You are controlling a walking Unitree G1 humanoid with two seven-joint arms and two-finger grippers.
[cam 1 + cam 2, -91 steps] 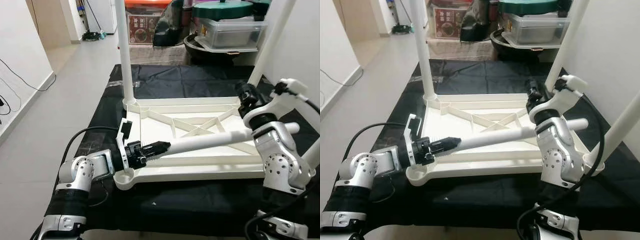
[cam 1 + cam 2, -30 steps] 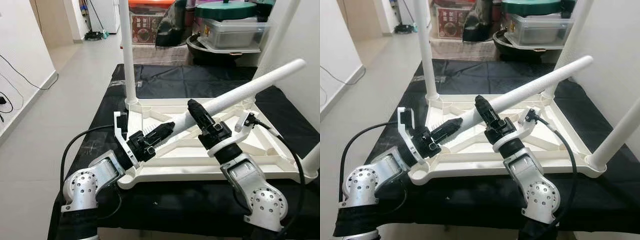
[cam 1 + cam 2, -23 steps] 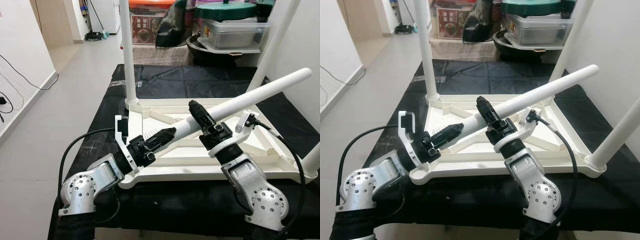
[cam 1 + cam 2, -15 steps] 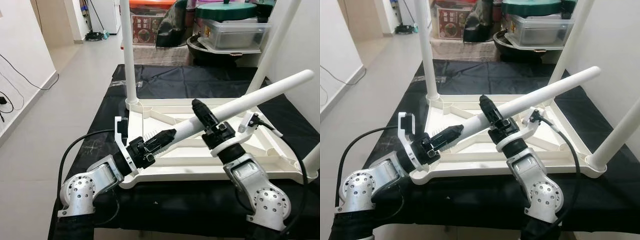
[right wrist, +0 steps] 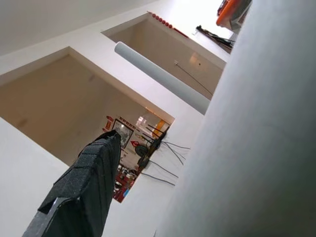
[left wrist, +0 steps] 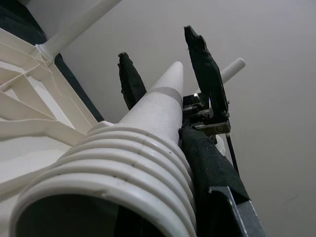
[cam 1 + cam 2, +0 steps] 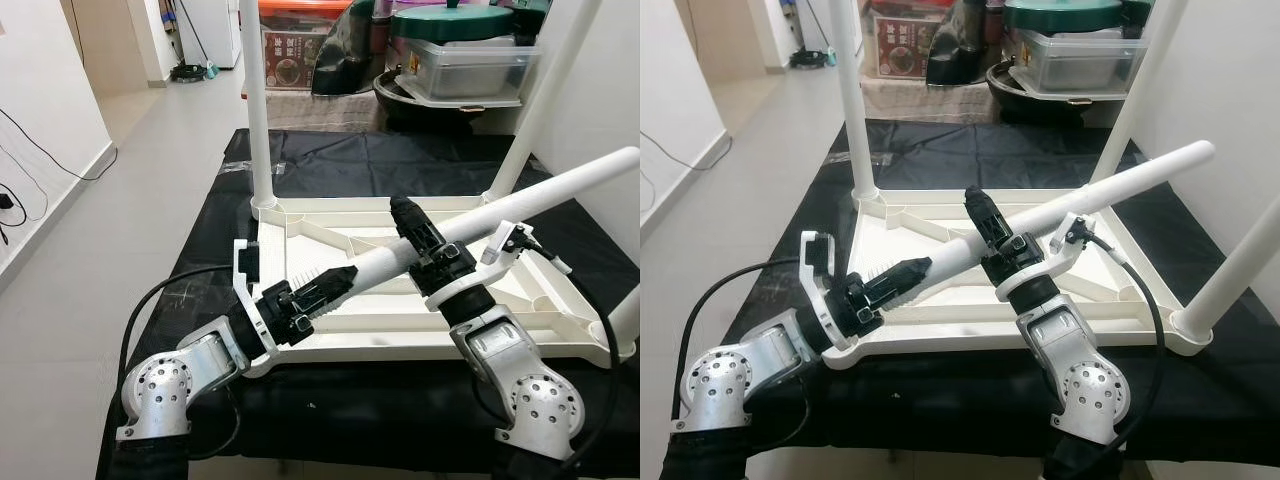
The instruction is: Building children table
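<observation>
One claw clamped on loose white plastic tube leg [image 7: 480,215]: my left claw [image 7: 318,293] at ribbed end, right claw [image 7: 425,240] open around mid-shaft. Over last second lowered ribbed end toward empty near-left socket of upturned white plastic tabletop [image 7: 400,335]; insertion next, I judged.

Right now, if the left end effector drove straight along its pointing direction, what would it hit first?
Probably the right end effector, open further up around the same table leg that the left end effector holds; depth looks aligned.

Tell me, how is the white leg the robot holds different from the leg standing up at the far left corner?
The held leg slants across the table frame; the far-left leg stands upright. The held leg is loose, gripped by the left end effector; the far-left leg sits in its corner socket. Both are white tubes.
</observation>
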